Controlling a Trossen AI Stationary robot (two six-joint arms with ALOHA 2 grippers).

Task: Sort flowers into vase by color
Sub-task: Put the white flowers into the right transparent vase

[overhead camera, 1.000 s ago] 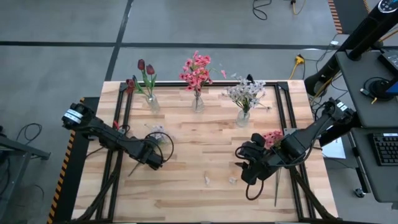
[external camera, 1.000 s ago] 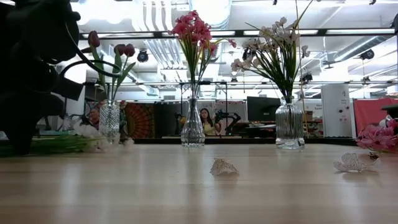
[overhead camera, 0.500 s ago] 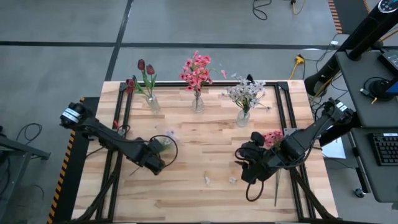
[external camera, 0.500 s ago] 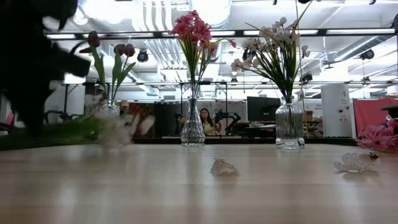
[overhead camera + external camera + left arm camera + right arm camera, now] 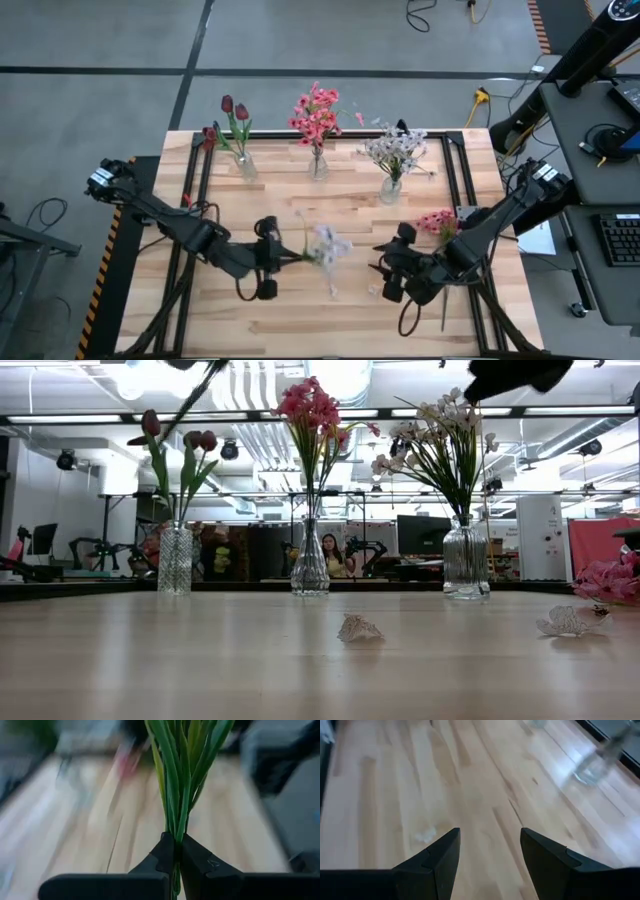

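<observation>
Left end effector (image 5: 175, 851) clamps white spray (image 5: 325, 243) stems, blossoms beyond fingertips.

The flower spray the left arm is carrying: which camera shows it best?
The high view: the whole white spray shows, held by the left pincer. The left wrist view shows only green stems clamped between the fingers. The low and right wrist views miss it.

We can read no text, label, brand, number or sign anywhere in these views. The screens and boards in the room behind the table are too small and blurred for us to make out.
</observation>
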